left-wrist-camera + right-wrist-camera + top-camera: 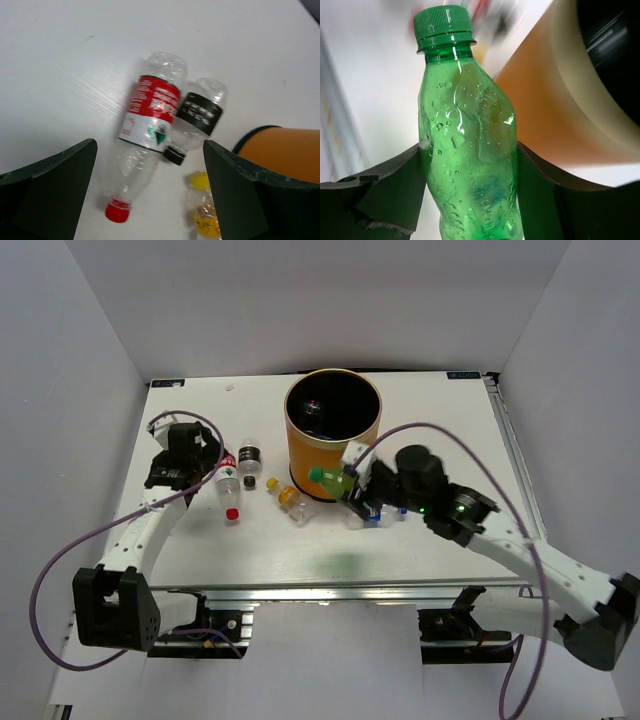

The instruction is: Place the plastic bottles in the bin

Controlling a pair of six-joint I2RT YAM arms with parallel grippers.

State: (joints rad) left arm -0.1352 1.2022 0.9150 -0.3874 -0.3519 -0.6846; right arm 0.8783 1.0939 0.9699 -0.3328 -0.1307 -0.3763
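Your right end effector [348, 485] is clamping the green bottle [467, 150] by the bin [310, 455], your left end effector [150, 182] hanging wide over the red-labelled bottle [152, 112]

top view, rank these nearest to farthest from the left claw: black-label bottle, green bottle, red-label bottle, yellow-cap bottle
From the left claw:
1. red-label bottle, right at its tips
2. black-label bottle, just beyond
3. yellow-cap bottle, left of the bin
4. green bottle, in the right claw
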